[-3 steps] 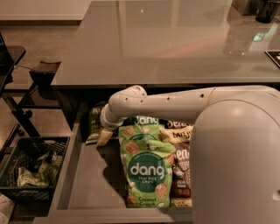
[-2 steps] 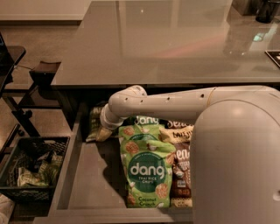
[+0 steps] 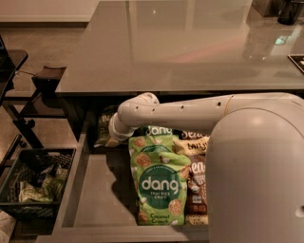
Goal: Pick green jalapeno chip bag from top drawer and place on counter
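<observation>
The open top drawer (image 3: 95,190) sticks out from under the counter (image 3: 180,47). A dull green chip bag (image 3: 102,124), the green jalapeno one, stands at the drawer's back left corner, half in shadow under the counter edge. My white arm reaches left across the drawer, and my gripper (image 3: 108,138) is down at the lower edge of that bag, touching or very close to it. The counter edge and the arm hide the top of the bag.
Two bright green "dang" bags (image 3: 159,185) and brown-and-cream bags (image 3: 195,190) lie in the middle and right of the drawer. A black wire basket (image 3: 33,185) with packets stands on the floor at the left. Dark items (image 3: 289,9) sit on the counter's far right.
The gripper has shifted slightly left and back toward the dull green bag. The bag now shows a little more upright in the corner. The other bags have not moved.
</observation>
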Available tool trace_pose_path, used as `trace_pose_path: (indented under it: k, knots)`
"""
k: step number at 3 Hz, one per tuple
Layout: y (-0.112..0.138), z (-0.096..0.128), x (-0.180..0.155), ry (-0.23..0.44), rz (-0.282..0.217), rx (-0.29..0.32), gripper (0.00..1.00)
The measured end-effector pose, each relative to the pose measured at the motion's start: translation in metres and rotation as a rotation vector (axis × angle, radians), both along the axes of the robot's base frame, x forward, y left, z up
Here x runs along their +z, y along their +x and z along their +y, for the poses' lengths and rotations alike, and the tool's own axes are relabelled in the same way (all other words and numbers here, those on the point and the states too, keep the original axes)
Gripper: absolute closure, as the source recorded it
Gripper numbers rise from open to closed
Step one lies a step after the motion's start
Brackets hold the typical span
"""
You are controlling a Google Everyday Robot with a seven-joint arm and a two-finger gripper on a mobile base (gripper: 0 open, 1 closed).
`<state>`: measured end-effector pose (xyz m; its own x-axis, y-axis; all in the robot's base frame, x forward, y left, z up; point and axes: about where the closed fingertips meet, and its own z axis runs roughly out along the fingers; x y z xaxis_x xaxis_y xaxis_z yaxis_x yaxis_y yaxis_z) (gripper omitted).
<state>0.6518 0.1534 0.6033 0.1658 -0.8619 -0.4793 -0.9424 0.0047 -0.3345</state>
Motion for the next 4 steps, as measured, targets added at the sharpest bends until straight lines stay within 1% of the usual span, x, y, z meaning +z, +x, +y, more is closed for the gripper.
trace_pose_path:
  k: [1,2,3,4]
  knots:
    - [0.0,0.0,0.0,0.0,0.0,0.0,1.0]
    - [0.0,0.0,0.0,0.0,0.0,0.0,1.0]
    - [-0.012,0.002,0.015,0.043,-0.013,0.015,1.0]
    - [-0.036,0.002,0.047,0.094,-0.05,0.033,1.0]
